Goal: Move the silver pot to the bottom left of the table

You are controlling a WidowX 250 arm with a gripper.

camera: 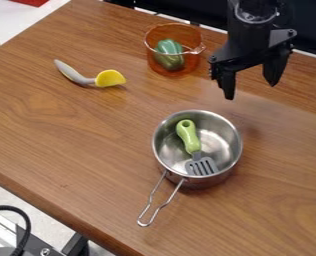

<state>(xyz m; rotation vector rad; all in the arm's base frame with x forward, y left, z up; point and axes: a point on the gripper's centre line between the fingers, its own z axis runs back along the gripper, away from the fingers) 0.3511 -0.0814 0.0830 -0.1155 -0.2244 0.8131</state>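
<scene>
Fingers apart, the end effector would do well to straddle one wall of the silver pot, near the desk's middle, then carry it level, keeping the spatula inside. The orange see-through pot holds a green vegetable.

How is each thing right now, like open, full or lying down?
Round silver metal pot: upright, lidless.
Green-handled grey slotted spatula: lying inside it.
Clear orange round pot: upright, lidless.
Green pepper-shaped thing: inside the orange pot.
Yellow-and-grey curved utensil: lying down.
Black two-finger end effector: open, empty.
</scene>
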